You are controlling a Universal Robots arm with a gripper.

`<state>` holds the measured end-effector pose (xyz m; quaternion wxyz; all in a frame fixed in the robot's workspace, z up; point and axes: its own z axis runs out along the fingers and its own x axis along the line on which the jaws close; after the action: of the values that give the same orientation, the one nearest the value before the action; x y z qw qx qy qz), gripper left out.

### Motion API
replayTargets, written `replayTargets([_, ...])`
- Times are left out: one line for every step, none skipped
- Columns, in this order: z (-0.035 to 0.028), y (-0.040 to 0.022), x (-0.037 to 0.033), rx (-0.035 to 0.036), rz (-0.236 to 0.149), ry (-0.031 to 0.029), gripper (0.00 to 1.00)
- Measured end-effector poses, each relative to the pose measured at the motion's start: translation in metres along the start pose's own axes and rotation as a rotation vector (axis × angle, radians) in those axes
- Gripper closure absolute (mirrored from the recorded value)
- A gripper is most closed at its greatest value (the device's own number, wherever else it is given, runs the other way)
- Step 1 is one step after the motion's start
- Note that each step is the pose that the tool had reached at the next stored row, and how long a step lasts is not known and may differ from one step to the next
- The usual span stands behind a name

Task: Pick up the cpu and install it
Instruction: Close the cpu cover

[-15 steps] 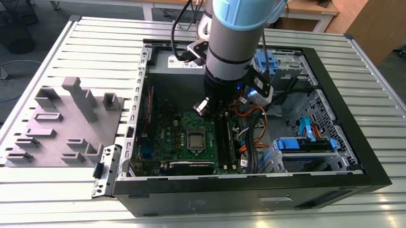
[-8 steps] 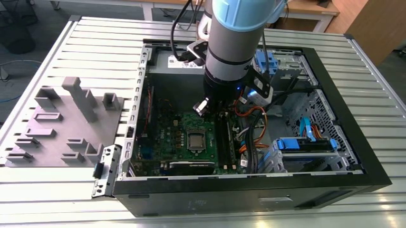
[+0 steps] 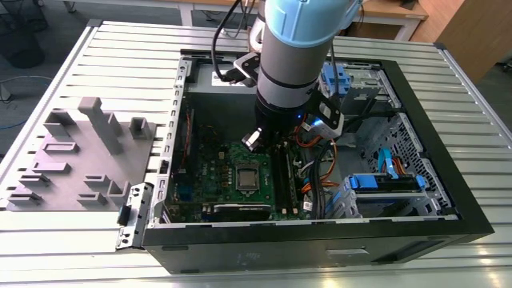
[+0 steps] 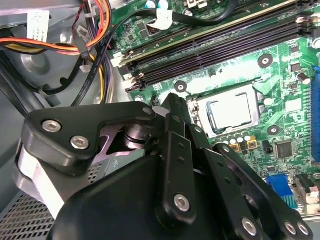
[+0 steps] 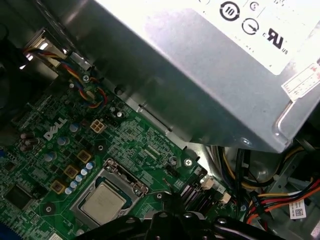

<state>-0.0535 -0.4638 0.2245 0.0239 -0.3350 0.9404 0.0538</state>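
The cpu (image 4: 231, 111) already lies flat in the socket (image 5: 107, 192) on the board (image 3: 210, 174). My gripper (image 4: 175, 107) hangs just beside it, holding nothing; it is shut. I judge the chip light, stiff and fragile underneath, best held by its edges.

We find print in few places, little of it legible.
- Big grey metal box (image 5: 200, 85): white label (image 5: 260, 30) in first wrist view, with round and angular black certification marks; small lines too fine for us.
- Green motherboard (image 5: 130, 145): white maker's lettering (image 5: 54, 128) near capacitors.
- White barcode sticker (image 5: 298, 212) on cable bundle: unreadable.
- White paper tag (image 4: 37, 25) in second wrist view: tiny print, unreadable.
- Small square silvery cpu (image 5: 103, 202): top glares; we cannot tell any marking.
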Motion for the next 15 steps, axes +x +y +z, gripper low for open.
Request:
replayTargets([-0.0001, -0.0003, 0.0004, -0.0001, 0.000, -0.0002, 0.89])
replayTargets([-0.0002, -0.0006, 0.0007, -0.0002, 0.000, -0.0002, 0.89])
replayTargets([-0.0002, -0.0008, 0.0009, -0.0002, 0.000, -0.0003, 0.89])
replayTargets([-0.0003, -0.0012, 0.0012, -0.0002, 0.000, -0.0003, 0.89])
replayTargets([-0.0004, -0.0020, 0.0018, -0.0003, 0.000, -0.0005, 0.89])
replayTargets([-0.0005, -0.0031, 0.0028, -0.0004, 0.000, -0.0005, 0.89])
replayTargets([-0.0007, -0.0041, 0.0039, -0.0005, 0.000, -0.0007, 0.89])
replayTargets([-0.0009, -0.0052, 0.0048, -0.0006, 0.000, -0.0008, 0.89])
replayTargets([-0.0011, -0.0064, 0.0059, -0.0007, 0.000, -0.0010, 0.89])
replayTargets([-0.0013, -0.0074, 0.0069, -0.0009, 0.000, -0.0011, 0.89])
replayTargets([-0.0014, -0.0085, 0.0079, -0.0010, 0.000, -0.0013, 0.89])
replayTargets([-0.0016, -0.0093, 0.0088, -0.0011, 0.000, -0.0014, 0.89])
replayTargets([-0.0017, -0.0101, 0.0097, -0.0013, 0.000, -0.0016, 0.89])
replayTargets([-0.0019, -0.0108, 0.0104, -0.0014, 0.000, -0.0017, 0.89])
replayTargets([-0.0020, -0.0116, 0.0111, -0.0016, 0.000, -0.0018, 0.89])
